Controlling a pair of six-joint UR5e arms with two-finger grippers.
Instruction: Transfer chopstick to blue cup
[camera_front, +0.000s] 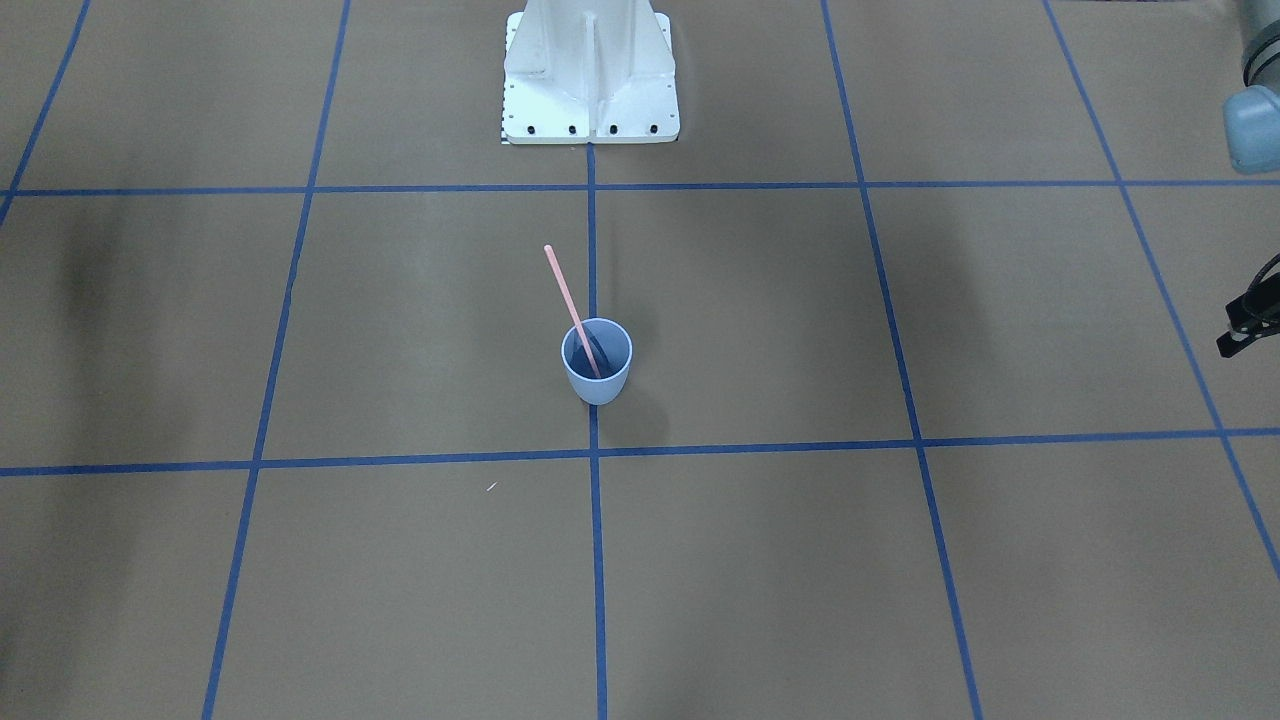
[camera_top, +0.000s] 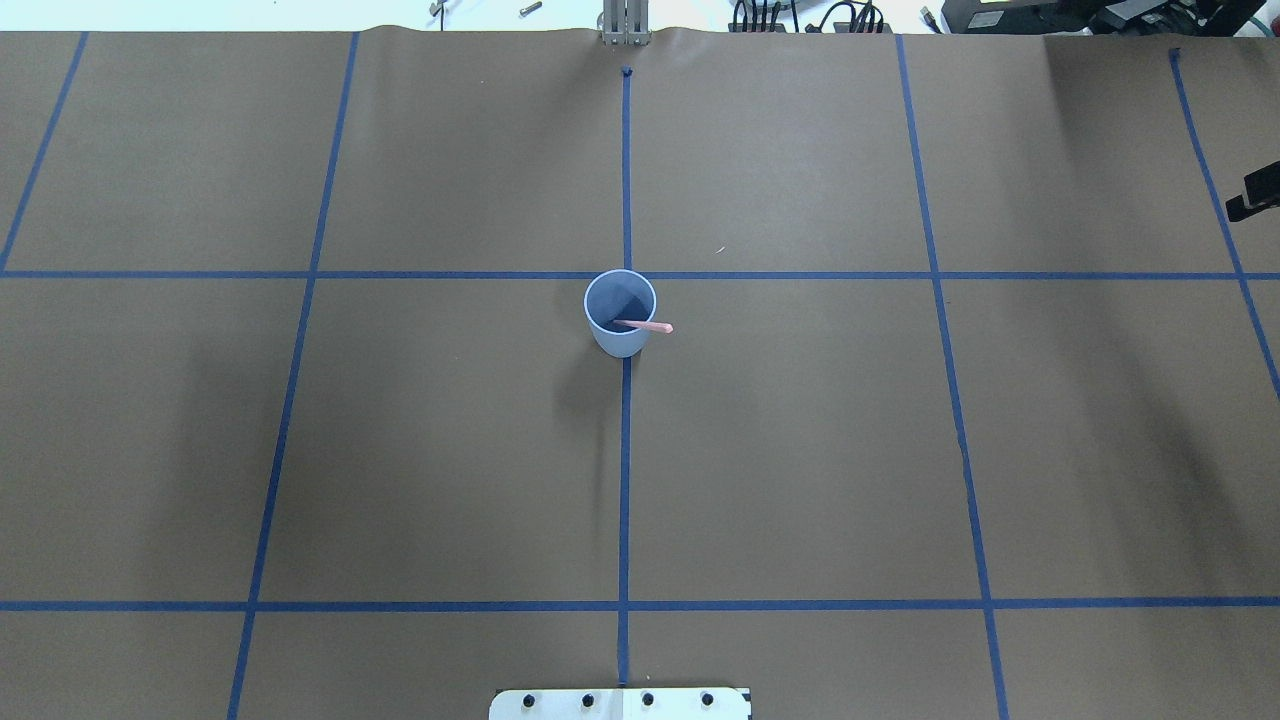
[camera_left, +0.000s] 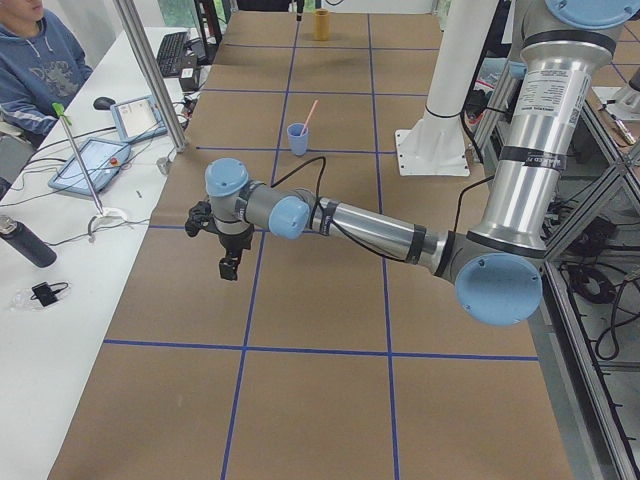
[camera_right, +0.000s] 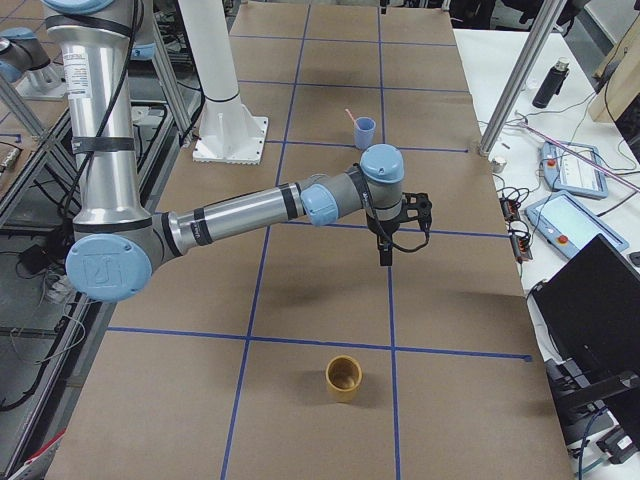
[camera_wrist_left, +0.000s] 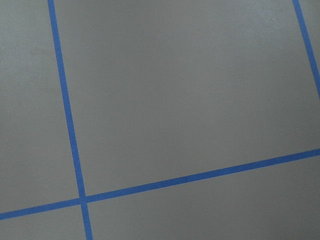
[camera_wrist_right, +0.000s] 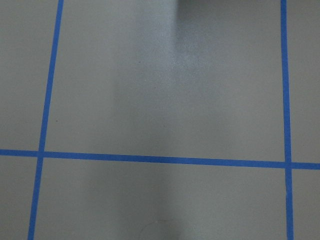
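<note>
The blue cup (camera_front: 597, 368) stands upright at the table's middle, on the blue centre line. The pink chopstick (camera_front: 566, 295) rests inside it, lower end in the cup, upper end leaning over the rim toward the robot's side. Both also show in the overhead view: cup (camera_top: 620, 312), chopstick (camera_top: 652, 326). My left gripper (camera_left: 229, 266) hangs above bare table, far from the cup, only a black sliver at the front-facing view's right edge. My right gripper (camera_right: 387, 252) hangs over the other end. Neither holds anything that I can see; I cannot tell if they are open or shut.
A tan cup (camera_right: 343, 377) stands near the table's end on my right. The white robot base (camera_front: 590, 80) sits at the rear middle. A person (camera_left: 35, 60) sits at a side table with tablets (camera_left: 88, 160). Both wrist views show only brown paper and blue tape lines.
</note>
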